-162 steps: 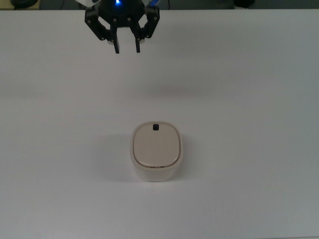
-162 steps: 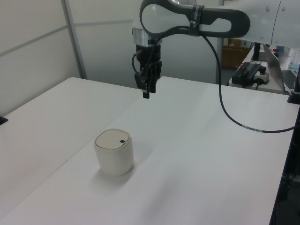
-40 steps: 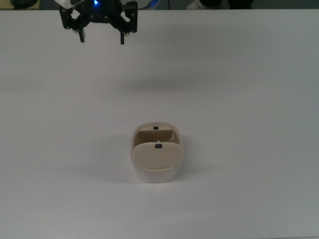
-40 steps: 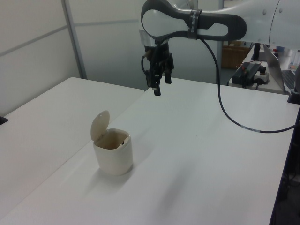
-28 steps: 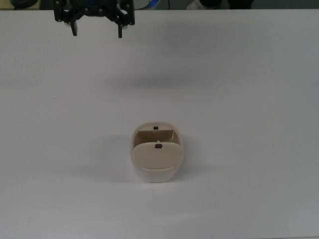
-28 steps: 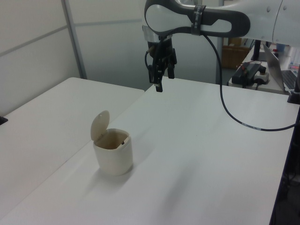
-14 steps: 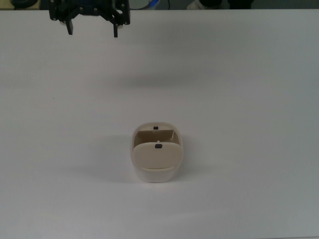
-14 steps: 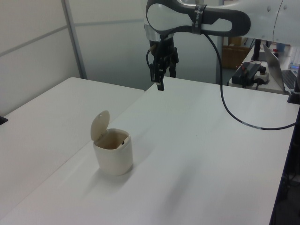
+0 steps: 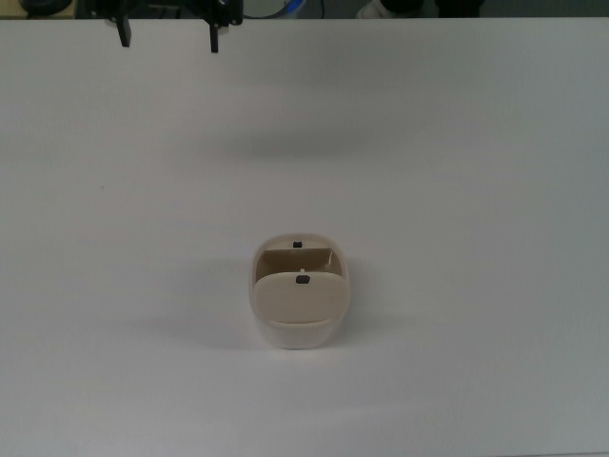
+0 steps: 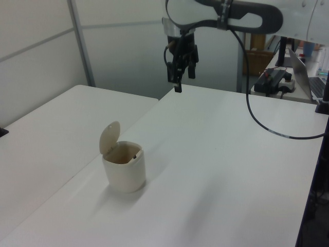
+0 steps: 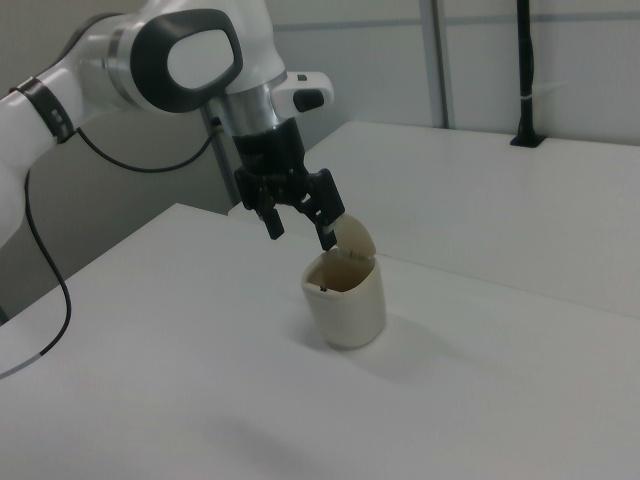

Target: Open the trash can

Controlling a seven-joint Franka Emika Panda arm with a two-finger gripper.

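Observation:
The cream-beige trash can (image 9: 299,297) (image 10: 124,168) (image 11: 346,301) stands on the white table with its flip lid (image 10: 109,137) (image 11: 352,238) raised upright, the inside showing. A small dark button (image 9: 302,279) shows on the lid. My gripper (image 9: 167,36) (image 10: 178,85) (image 11: 298,229) hangs high above the table, well away from the can, at the top view's upper left. Its fingers (image 11: 272,224) are spread wide and hold nothing.
The white table (image 9: 457,190) is two tops joined by a seam (image 10: 92,159). Beyond its far edge in the left view stand a laptop (image 10: 303,67) and other gear. A black cable (image 10: 257,118) hangs from the arm.
The lid, shut at first, now stands open. Over the last second the gripper has risen and drifted toward the top view's upper edge, fingers spread; the can has not moved.

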